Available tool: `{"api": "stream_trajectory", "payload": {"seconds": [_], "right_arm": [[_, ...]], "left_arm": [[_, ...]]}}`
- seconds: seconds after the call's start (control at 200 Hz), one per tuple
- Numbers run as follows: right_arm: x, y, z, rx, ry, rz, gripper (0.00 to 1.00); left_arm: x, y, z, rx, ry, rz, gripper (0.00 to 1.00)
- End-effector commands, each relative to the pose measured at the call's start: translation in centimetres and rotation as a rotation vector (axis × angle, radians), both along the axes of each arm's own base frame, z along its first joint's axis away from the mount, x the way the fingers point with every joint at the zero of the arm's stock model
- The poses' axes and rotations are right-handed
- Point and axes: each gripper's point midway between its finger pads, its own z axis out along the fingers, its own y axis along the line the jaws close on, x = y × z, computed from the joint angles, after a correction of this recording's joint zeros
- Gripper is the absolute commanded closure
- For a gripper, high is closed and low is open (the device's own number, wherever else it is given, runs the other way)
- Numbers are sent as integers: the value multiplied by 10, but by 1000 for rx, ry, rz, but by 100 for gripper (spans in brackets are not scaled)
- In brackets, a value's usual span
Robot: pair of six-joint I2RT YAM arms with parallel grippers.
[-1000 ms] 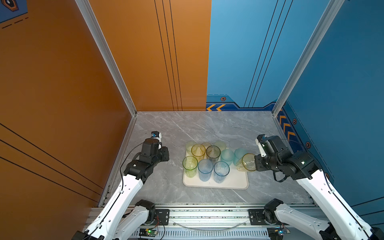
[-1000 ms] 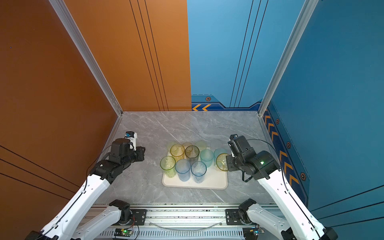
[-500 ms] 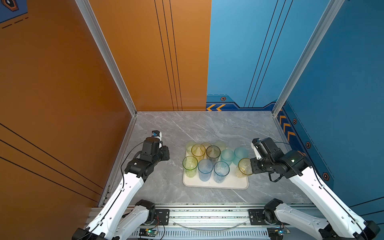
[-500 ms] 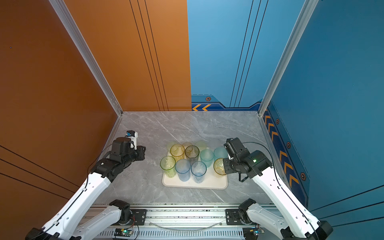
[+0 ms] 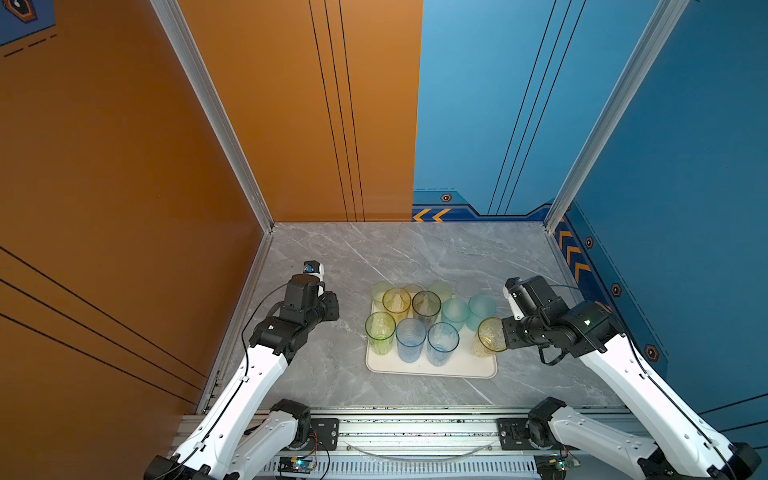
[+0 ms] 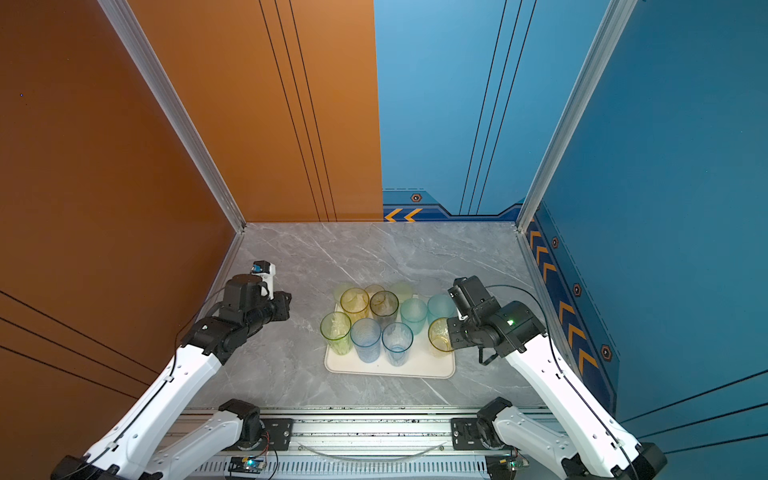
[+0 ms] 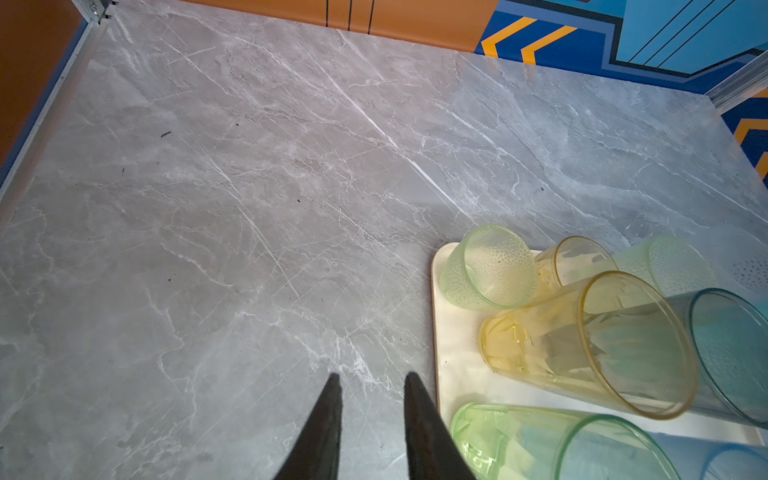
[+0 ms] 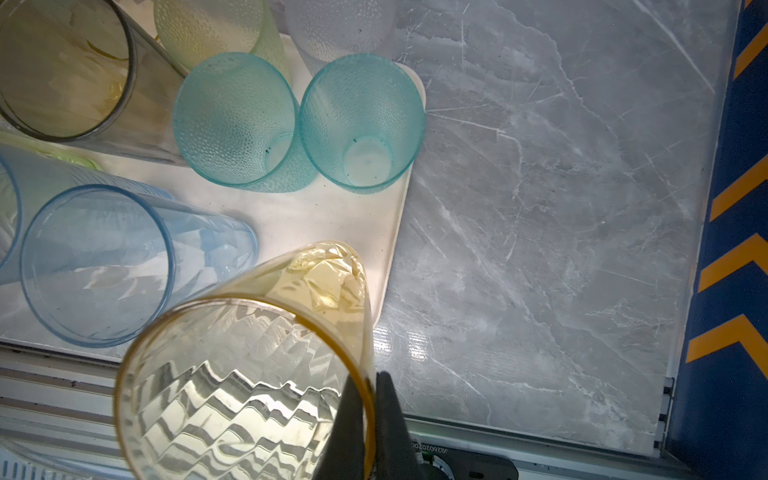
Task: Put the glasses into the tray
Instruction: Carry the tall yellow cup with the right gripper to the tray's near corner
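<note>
Grey marble tabletop (image 5: 374,257), in both top views: the tray (image 5: 432,370) near its front edge carries the glasses (image 5: 411,336). Left wrist view: left tool (image 7: 370,380) slightly apart, empty, parked clear. Right wrist view: right tool (image 8: 368,378) pinches the yellow tumbler (image 8: 249,374) by its rim, poised over the tray, apparently for setting down.

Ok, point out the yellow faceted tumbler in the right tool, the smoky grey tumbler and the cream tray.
yellow faceted plastic tumbler (image 5: 491,336), in a top view, open mouth
smoky grey translucent tumbler (image 5: 426,305), in a top view, open mouth
cream-white rectangular tray (image 5: 467,366), in a top view, bare floor by the near rim
</note>
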Motion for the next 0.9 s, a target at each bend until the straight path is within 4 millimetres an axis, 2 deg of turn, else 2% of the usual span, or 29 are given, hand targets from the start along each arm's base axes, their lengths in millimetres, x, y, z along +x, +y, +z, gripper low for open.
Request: {"api": "stream_trajectory", "payload": {"seconds": [0.0,0.371,0.726,0.896], "right_arm": [[-5,-3,7,3,-7,-9,100],[-8,-5,0,-12,24,-13,100],[4,16,-22,35,63,10,100],[11,19,-29,34,65,9,100]], "left_arm": [[1,1,15,-7,-29,3,72],[2,0,12,-8,-17,-2,72],[3,-3,5,-13,7,-12,72],[4,-4,3,-13,8,-12,72]]}}
